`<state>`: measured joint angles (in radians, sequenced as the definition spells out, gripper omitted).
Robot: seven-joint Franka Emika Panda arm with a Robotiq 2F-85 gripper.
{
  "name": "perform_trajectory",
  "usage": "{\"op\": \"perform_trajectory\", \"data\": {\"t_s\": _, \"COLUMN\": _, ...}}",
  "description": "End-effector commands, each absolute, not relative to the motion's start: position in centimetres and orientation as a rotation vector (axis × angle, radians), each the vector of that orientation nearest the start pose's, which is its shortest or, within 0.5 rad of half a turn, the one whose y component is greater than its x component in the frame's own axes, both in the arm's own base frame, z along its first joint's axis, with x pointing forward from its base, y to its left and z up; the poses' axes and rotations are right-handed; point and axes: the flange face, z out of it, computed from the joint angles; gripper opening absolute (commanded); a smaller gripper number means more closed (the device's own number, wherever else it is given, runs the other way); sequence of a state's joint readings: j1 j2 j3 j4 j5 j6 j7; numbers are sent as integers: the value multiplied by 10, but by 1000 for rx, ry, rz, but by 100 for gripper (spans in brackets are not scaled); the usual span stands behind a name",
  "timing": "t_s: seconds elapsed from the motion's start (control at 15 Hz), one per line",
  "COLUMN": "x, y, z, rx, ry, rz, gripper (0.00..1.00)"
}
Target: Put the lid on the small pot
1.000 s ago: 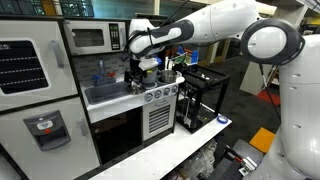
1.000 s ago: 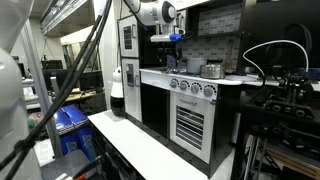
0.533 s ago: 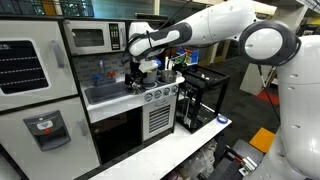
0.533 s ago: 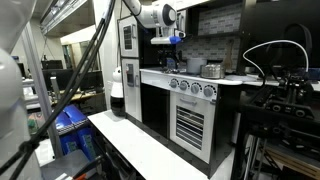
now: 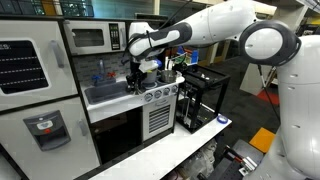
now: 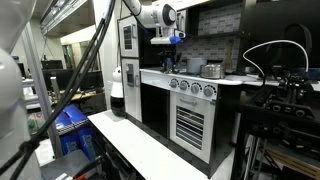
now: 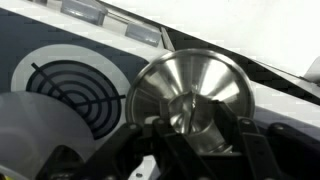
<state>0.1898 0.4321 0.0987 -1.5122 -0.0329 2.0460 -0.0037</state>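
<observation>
Carefully centre the spread-apart claw (image 7: 197, 138) over the knob (image 7: 190, 117) of the shiny lid (image 7: 190, 80), then close firmly before lifting toward the pot (image 6: 212, 70).

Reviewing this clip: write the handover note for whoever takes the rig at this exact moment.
Gripper: the fingers straddle the lid's knob. They are still closing on it.
Lid: shiny steel, beside the spiral burner in the wrist view. Lifted or resting is unclear.
Pot: on the stovetop in an exterior view, apart from the gripper.
Done: the gripper is at the lid.
Left: confirm the grasp, carry the lid over and set it on the pot.
</observation>
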Motion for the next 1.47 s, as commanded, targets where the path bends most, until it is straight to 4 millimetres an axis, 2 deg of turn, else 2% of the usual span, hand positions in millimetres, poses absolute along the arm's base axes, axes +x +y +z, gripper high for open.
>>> {"op": "perform_trajectory", "data": {"t_s": 0.0, "x": 669, "y": 184, "z": 426, "rx": -3084, "ry": -445, "rz": -125, "gripper": 19}}
{"op": "perform_trajectory", "data": {"t_s": 0.2, "x": 668, "y": 184, "z": 424, "rx": -3084, "ry": -449, "rz": -116, "gripper": 1}}
{"op": "perform_trajectory", "data": {"t_s": 0.53, "x": 665, "y": 182, "z": 428, "rx": -3076, "ry": -459, "rz": -123, "gripper": 1}}
{"op": "perform_trajectory", "data": {"t_s": 0.67, "x": 660, "y": 180, "z": 441, "rx": -3081, "ry": -471, "rz": -158, "gripper": 1}}
{"op": "perform_trajectory", "data": {"t_s": 0.87, "x": 645, "y": 178, "z": 472, "rx": -3081, "ry": -519, "rz": -217, "gripper": 1}}
{"op": "perform_trajectory", "data": {"t_s": 1.13, "x": 617, "y": 177, "z": 516, "rx": -3057, "ry": -630, "rz": -289, "gripper": 1}}
{"op": "perform_trajectory", "data": {"t_s": 1.4, "x": 589, "y": 164, "z": 544, "rx": -3060, "ry": -663, "rz": -338, "gripper": 1}}
